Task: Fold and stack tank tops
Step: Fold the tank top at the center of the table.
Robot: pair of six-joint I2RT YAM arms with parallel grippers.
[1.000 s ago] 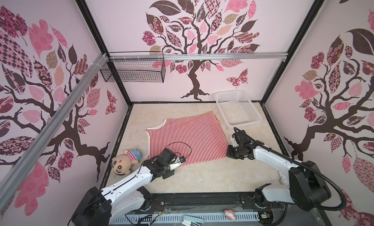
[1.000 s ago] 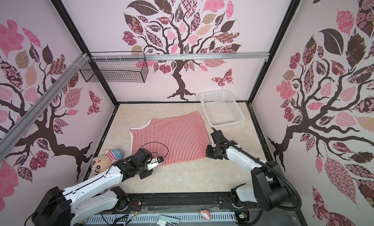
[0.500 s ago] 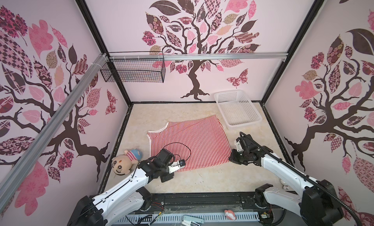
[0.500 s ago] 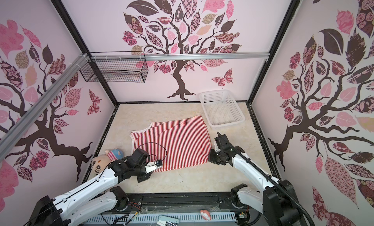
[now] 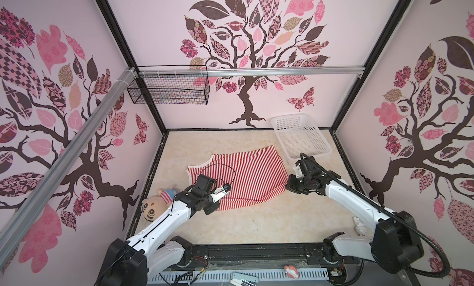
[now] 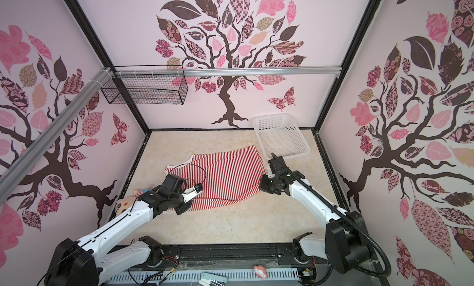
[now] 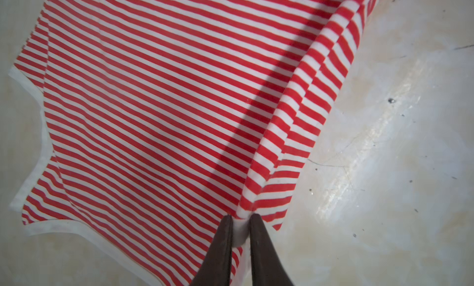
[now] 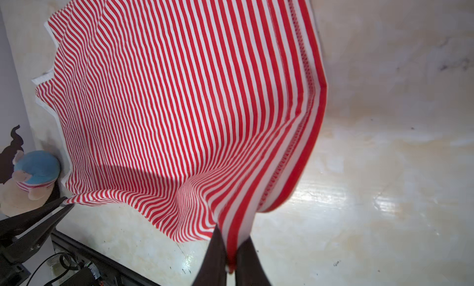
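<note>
On the tabletop (image 5: 256,225) the striped tank top (image 5: 246,174) lies spread, its near edge lifted. Uneven pulling could slip the thin fabric from either pinch and bunch it. Both arms reach low and forward. The left end effector (image 7: 239,218) is clamped on white trim, and the right end effector (image 8: 232,233) on the hem corner.
</note>
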